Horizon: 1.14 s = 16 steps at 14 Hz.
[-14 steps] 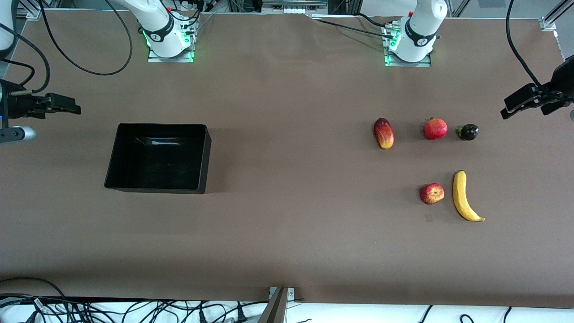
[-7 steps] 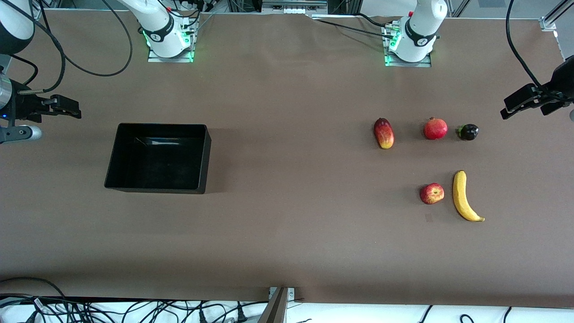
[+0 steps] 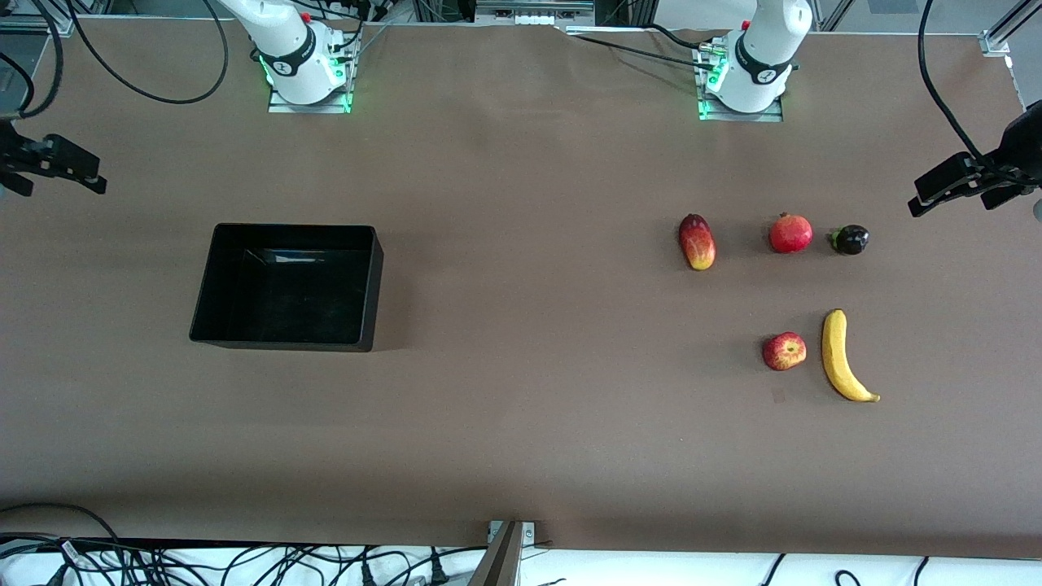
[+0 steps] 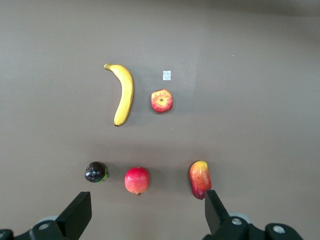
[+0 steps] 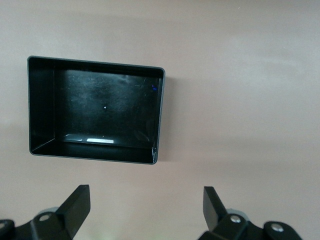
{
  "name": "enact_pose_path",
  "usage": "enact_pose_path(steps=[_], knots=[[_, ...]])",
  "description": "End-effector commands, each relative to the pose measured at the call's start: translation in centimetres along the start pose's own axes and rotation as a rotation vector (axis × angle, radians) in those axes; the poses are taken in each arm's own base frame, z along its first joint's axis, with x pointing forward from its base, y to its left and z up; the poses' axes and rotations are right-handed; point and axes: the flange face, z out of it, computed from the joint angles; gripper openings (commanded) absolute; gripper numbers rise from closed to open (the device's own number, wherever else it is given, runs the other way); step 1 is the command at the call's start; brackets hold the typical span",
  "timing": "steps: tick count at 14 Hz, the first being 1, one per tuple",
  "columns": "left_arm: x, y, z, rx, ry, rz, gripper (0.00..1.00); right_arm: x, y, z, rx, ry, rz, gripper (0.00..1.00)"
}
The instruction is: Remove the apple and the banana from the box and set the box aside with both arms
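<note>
Box (image 3: 286, 286) sits empty twd the right arm's end of the table, long axis running along the table's length. Apple (image 3: 784, 351) & banana (image 3: 843, 356) lie on the bare table twd the left arm's end, side by side, not touching. Banana's long axis runs toward the front camera, stem tip nearest it. Right gripper (image 3: 50, 163) hangs up by the table edge nr the box, jaws wide open, empty. Left gripper (image 3: 959, 185) is up by its own table edge, past the fruit, also open, empty. Judging by this, fruit is out and nothing's left in the box to grab.
</note>
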Motion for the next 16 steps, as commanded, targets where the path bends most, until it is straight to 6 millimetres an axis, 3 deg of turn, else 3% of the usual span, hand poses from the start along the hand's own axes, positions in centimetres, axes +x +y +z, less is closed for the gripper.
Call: enact_pose_path(steps=[1, 6, 8, 16], knots=[[-0.1, 0.3, -0.1, -0.022, -0.005, 0.001, 1.00, -0.5, -0.2, -0.2, -0.009, 0.011, 0.003, 1.00], [-0.1, 0.5, -0.1, -0.022, -0.004, -0.006, 1.00, 0.9, -1.3, -0.6, -0.024, -0.008, -0.021, 1.00], [-0.1, 0.5, -0.1, -0.022, -0.002, -0.006, 1.00, 1.2, -3.7, -1.1, -0.062, -0.022, -0.064, 1.00], [0.1, 0.5, 0.1, -0.022, -0.007, -0.008, 1.00, 1.4, -3.4, -1.0, -0.055, -0.007, -0.045, 1.00]])
